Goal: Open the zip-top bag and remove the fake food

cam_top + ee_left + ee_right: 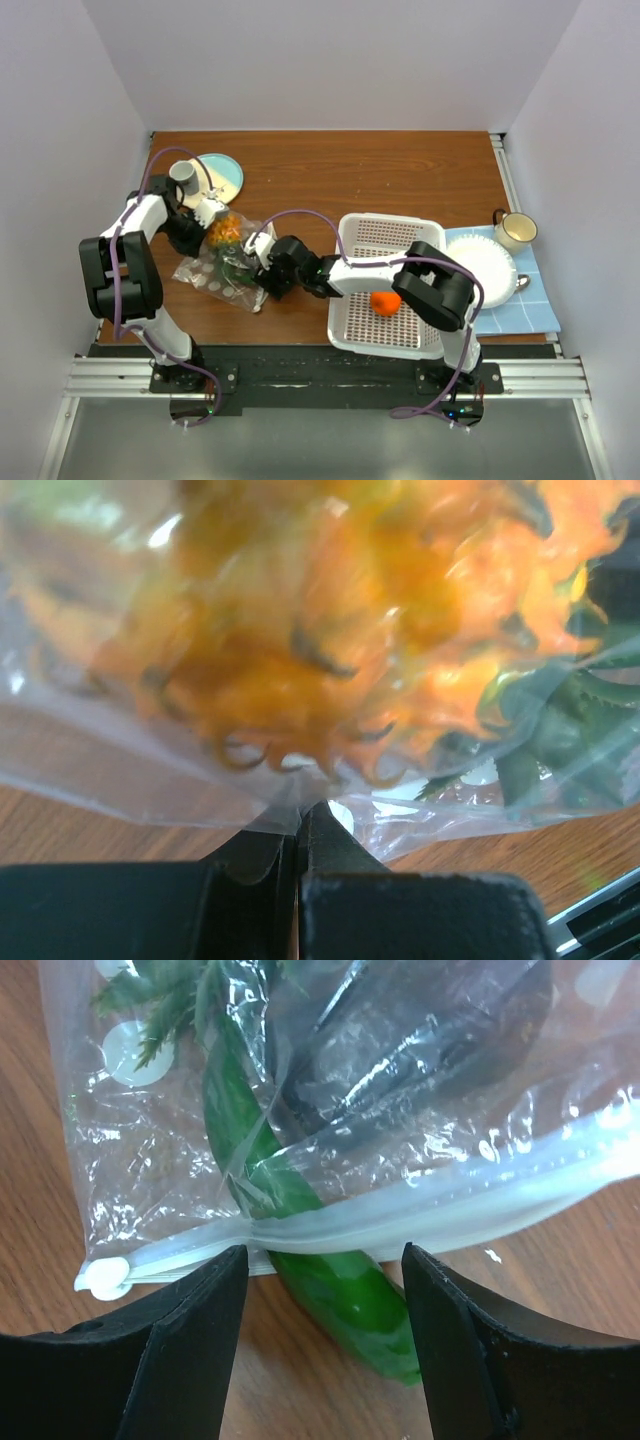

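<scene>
The clear zip-top bag [222, 268] with white dots lies on the wooden table, left of the basket. My left gripper [212, 213] is shut on the bag's far edge [300, 802], with orange fake food [300, 610] bulging in the plastic just beyond. My right gripper [264, 278] is open at the bag's zip end; in the right wrist view [322, 1260] its fingers stand either side of a green cucumber-like piece [345, 1295] that pokes out under the zip strip [420, 1210]. A dark piece [420, 1050] lies inside the bag. A round orange [385, 302] sits in the white basket [385, 235].
A pale plate [225, 178] with a grey cup [184, 177] stands at the back left. A white plate [485, 265] lies on a blue cloth [530, 310] right of the basket, with a cream mug [516, 230] behind it. The basket is close to the right arm.
</scene>
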Available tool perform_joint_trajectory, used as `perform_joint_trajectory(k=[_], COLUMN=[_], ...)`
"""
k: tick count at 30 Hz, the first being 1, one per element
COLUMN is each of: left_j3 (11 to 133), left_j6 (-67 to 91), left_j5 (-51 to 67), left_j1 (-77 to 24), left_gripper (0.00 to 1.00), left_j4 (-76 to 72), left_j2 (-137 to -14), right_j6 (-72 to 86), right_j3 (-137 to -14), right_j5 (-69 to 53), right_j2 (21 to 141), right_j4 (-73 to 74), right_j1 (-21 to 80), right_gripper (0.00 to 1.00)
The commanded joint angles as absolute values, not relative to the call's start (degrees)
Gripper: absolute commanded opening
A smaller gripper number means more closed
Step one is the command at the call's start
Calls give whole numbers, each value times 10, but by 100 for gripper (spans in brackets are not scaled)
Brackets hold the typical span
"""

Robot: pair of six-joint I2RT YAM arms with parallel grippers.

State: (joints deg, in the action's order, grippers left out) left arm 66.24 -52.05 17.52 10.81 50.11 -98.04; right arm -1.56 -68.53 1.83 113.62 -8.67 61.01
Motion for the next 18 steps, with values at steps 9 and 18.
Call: perform_joint_trajectory(k=[9, 18], left_j3=[650, 651], left_j6=[-514, -518], left_j5=[180, 178], left_j1=[105, 105], left_gripper=[0, 0], left_j4=[483, 486], left_j2=[-976, -964], right_j6=[-19, -14], right_j3=[-645, -650], right_j5=[41, 37], right_j2=[1085, 1109], right_j4=[-89, -73], right_j1=[609, 609], right_gripper=[61, 57])
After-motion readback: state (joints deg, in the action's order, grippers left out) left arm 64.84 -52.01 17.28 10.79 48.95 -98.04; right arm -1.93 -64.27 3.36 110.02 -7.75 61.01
